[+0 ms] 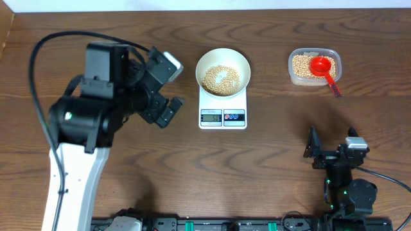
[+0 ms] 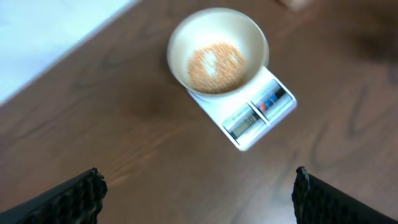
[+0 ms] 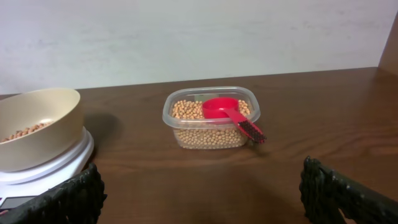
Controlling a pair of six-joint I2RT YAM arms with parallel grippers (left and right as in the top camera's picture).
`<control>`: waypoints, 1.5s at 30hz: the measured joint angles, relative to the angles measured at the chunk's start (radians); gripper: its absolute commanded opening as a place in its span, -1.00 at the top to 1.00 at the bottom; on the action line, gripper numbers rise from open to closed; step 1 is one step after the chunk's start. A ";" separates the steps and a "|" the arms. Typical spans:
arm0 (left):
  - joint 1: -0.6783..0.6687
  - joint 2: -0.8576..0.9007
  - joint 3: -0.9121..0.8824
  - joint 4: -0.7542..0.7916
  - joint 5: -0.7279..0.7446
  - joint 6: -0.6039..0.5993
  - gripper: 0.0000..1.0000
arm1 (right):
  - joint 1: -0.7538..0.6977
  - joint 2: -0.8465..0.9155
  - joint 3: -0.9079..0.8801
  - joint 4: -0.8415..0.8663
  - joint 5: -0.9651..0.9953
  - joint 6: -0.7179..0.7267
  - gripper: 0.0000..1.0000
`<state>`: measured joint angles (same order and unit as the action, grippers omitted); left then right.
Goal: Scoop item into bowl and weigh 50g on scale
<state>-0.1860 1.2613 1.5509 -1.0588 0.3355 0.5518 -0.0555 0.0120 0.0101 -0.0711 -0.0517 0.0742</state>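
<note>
The white bowl (image 1: 200,63) stands on the small white scale (image 1: 223,117) at the table's middle back, with a shallow layer of tan beans (image 1: 221,79) inside. More beans fill the clear tub (image 1: 314,78) at the back right, where a red scoop (image 1: 321,65) rests on them. My left gripper (image 1: 180,85) hovers open just left of the scale, empty. In the left wrist view the bowl (image 2: 180,37) and scale (image 2: 258,112) lie ahead of the spread fingers (image 2: 87,193). My right gripper (image 1: 332,138) is open and empty near the front right, facing the tub (image 3: 211,134) and scoop (image 3: 227,109).
Dark wooden tabletop all round. A black cable loops over the left arm (image 1: 38,58). A pale wall rises behind the table's far edge (image 3: 199,37). The scale's edge and bowl (image 3: 37,124) show at the left of the right wrist view.
</note>
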 measured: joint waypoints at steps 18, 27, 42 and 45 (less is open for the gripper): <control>0.180 -0.485 -0.594 0.709 -0.080 -0.261 -0.96 | 0.000 0.000 0.000 0.000 0.000 0.000 -0.99; 0.270 -0.731 -0.940 0.903 -0.080 -0.332 -0.96 | 0.000 0.000 0.000 0.000 0.000 0.000 -0.98; 0.388 -1.053 -1.247 0.958 -0.080 -0.343 -0.96 | 0.000 0.000 0.000 0.000 0.000 0.000 -0.99; 0.400 -1.123 -1.309 0.975 -0.080 -0.343 -0.96 | 0.000 0.000 0.000 0.001 0.000 0.000 -0.98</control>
<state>0.2138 0.1383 0.2420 -0.0841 0.2554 0.2085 -0.0555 0.0120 0.0097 -0.0704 -0.0517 0.0742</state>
